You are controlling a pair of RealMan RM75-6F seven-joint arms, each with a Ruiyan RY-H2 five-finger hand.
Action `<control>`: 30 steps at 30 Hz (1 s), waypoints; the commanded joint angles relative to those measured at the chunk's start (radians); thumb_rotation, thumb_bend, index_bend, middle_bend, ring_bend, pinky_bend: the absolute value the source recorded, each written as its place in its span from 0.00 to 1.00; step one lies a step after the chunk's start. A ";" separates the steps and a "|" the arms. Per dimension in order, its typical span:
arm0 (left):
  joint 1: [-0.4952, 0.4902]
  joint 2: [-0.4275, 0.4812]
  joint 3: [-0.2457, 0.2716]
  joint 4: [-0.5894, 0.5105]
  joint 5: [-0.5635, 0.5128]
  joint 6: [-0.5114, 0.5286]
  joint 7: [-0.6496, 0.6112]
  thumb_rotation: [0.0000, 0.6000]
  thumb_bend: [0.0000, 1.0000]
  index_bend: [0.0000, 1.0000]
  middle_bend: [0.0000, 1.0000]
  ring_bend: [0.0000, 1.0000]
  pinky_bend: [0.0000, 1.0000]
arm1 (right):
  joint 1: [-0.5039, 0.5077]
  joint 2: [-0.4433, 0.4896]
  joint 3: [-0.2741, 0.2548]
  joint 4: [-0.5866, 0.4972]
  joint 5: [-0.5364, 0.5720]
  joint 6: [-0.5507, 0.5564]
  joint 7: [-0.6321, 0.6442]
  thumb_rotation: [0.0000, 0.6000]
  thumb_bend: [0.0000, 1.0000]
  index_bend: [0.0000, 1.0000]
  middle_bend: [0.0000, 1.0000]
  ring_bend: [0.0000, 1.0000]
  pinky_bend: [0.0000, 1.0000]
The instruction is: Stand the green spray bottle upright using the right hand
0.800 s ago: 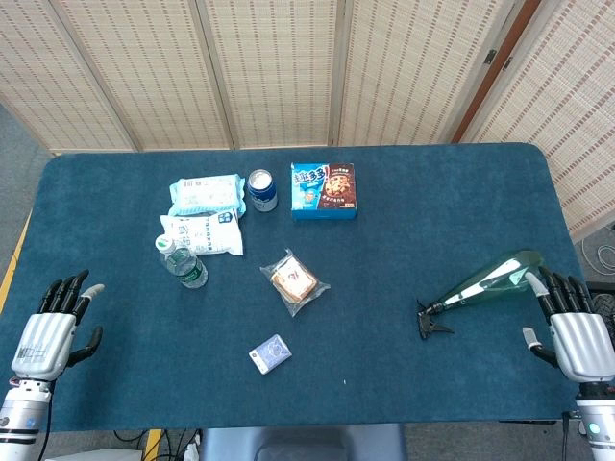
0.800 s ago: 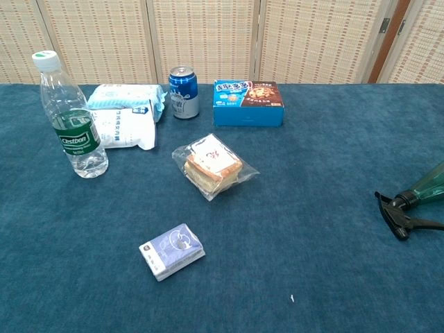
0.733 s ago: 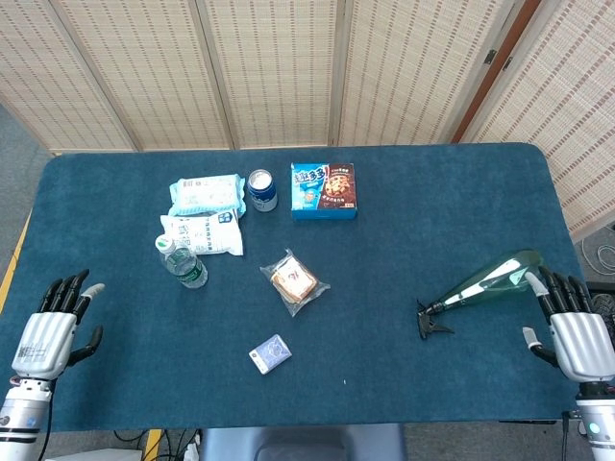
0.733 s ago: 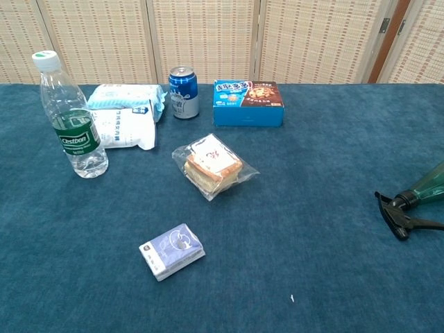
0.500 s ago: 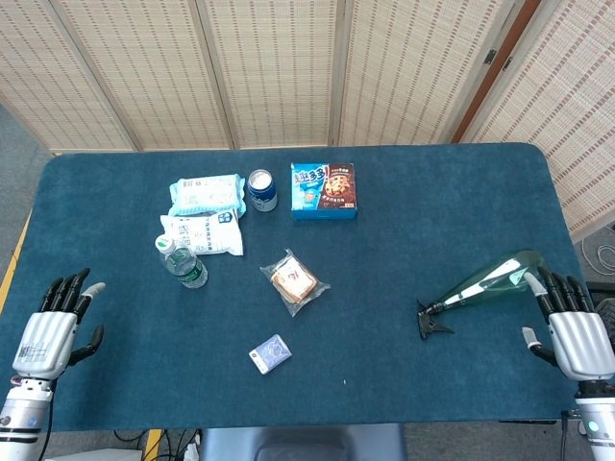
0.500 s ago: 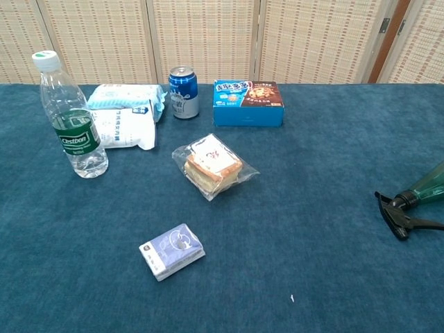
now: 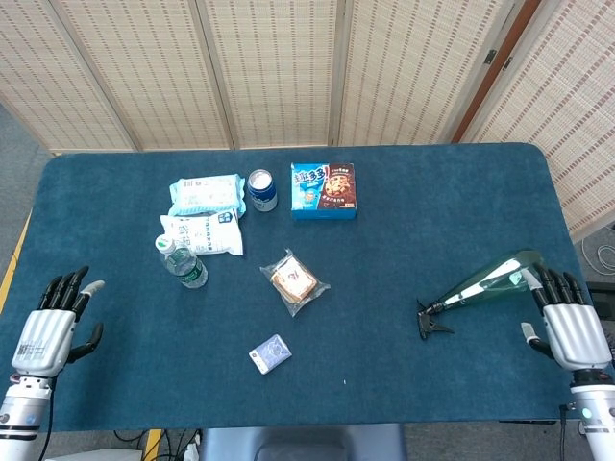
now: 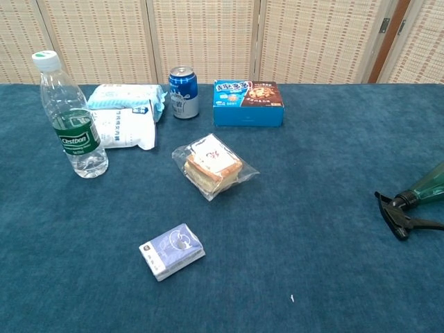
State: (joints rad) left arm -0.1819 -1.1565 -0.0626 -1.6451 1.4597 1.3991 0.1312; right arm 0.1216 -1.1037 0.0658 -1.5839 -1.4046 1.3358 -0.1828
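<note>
The green spray bottle (image 7: 485,280) lies on its side on the blue table, its black trigger head (image 7: 430,320) pointing toward the table's middle and its base toward the right edge. In the chest view only its neck and black nozzle (image 8: 402,211) show at the right border. My right hand (image 7: 567,327) sits at the right edge just beside the bottle's base, fingers extended and apart, holding nothing. My left hand (image 7: 50,325) hovers at the left edge, fingers spread and empty. Neither hand shows in the chest view.
A water bottle (image 7: 183,262), two white packs (image 7: 204,231), a blue can (image 7: 261,189) and a biscuit box (image 7: 324,189) stand at the back. A wrapped sandwich (image 7: 294,281) and a small tissue pack (image 7: 270,353) lie mid-table. Bamboo screens stand behind the table.
My right hand has shifted slightly down near the bottle's base. The bottle and left hand have stayed put.
</note>
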 commanded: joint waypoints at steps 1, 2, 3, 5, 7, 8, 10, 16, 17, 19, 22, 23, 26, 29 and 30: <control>-0.005 -0.003 -0.003 0.005 -0.004 -0.006 0.000 1.00 0.44 0.15 0.00 0.00 0.00 | 0.039 0.002 0.011 -0.007 0.051 -0.066 -0.080 1.00 0.32 0.00 0.00 0.00 0.00; -0.007 -0.004 -0.004 0.007 -0.005 -0.009 0.000 1.00 0.44 0.15 0.00 0.00 0.00 | 0.050 0.001 0.014 -0.011 0.066 -0.085 -0.110 1.00 0.32 0.00 0.00 0.00 0.00; -0.009 -0.005 -0.004 0.008 -0.006 -0.011 -0.002 1.00 0.44 0.15 0.00 0.00 0.00 | 0.059 0.000 0.015 -0.014 0.076 -0.098 -0.130 1.00 0.32 0.00 0.00 0.00 0.00; -0.013 -0.007 -0.005 0.012 -0.009 -0.017 -0.002 1.00 0.44 0.15 0.00 0.00 0.00 | 0.079 -0.003 0.019 -0.021 0.099 -0.126 -0.175 1.00 0.32 0.00 0.00 0.00 0.00; -0.015 -0.010 -0.006 0.014 -0.010 -0.019 -0.003 1.00 0.44 0.15 0.00 0.00 0.00 | 0.098 -0.008 0.022 -0.023 0.119 -0.153 -0.210 1.00 0.32 0.00 0.00 0.00 0.00; -0.015 -0.011 -0.006 0.015 -0.009 -0.018 -0.005 1.00 0.44 0.15 0.00 0.00 0.00 | 0.111 -0.013 0.024 -0.023 0.135 -0.171 -0.233 1.00 0.32 0.00 0.00 0.00 0.00; -0.015 -0.013 -0.006 0.017 -0.006 -0.014 -0.006 1.00 0.44 0.15 0.00 0.00 0.00 | 0.128 -0.020 0.027 -0.021 0.156 -0.194 -0.264 1.00 0.32 0.00 0.00 0.00 0.00; -0.009 -0.014 0.000 0.018 0.006 -0.001 -0.011 1.00 0.44 0.15 0.00 0.00 0.00 | 0.175 -0.043 0.032 -0.020 0.200 -0.237 -0.333 1.00 0.32 0.00 0.00 0.00 0.00; -0.008 -0.014 0.001 0.017 0.007 0.001 -0.012 1.00 0.44 0.15 0.00 0.00 0.00 | 0.181 -0.046 0.032 -0.018 0.205 -0.243 -0.340 1.00 0.32 0.00 0.00 0.00 0.00; -0.006 -0.013 0.003 0.015 0.012 0.006 -0.013 1.00 0.44 0.15 0.00 0.00 0.00 | 0.194 -0.055 0.031 -0.014 0.216 -0.254 -0.359 1.00 0.32 0.00 0.00 0.00 0.00; -0.002 -0.012 0.008 0.016 0.018 0.012 -0.018 1.00 0.44 0.15 0.00 0.00 0.00 | 0.211 -0.070 0.026 -0.008 0.231 -0.269 -0.382 1.00 0.32 0.00 0.00 0.00 0.00; -0.001 -0.012 0.008 0.018 0.019 0.014 -0.019 1.00 0.44 0.15 0.00 0.00 0.00 | 0.216 -0.075 0.025 -0.006 0.236 -0.274 -0.389 1.00 0.32 0.00 0.00 0.00 0.00; 0.003 -0.012 0.010 0.025 0.018 0.017 -0.028 1.00 0.44 0.15 0.00 0.00 0.00 | 0.231 -0.096 0.020 0.007 0.253 -0.289 -0.403 1.00 0.32 0.00 0.00 0.00 0.00; 0.005 -0.014 0.011 0.038 0.015 0.015 -0.039 1.00 0.44 0.15 0.00 0.00 0.00 | 0.247 -0.118 0.014 0.020 0.266 -0.303 -0.418 1.00 0.32 0.00 0.00 0.00 0.00; 0.005 -0.015 0.012 0.041 0.014 0.015 -0.043 1.00 0.44 0.15 0.00 0.00 0.00 | 0.251 -0.123 0.013 0.023 0.269 -0.306 -0.423 1.00 0.32 0.00 0.00 0.00 0.00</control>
State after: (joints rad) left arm -0.1775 -1.1704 -0.0516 -1.6067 1.4747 1.4145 0.0907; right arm 0.3689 -1.2224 0.0811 -1.5645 -1.1395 1.0336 -0.6017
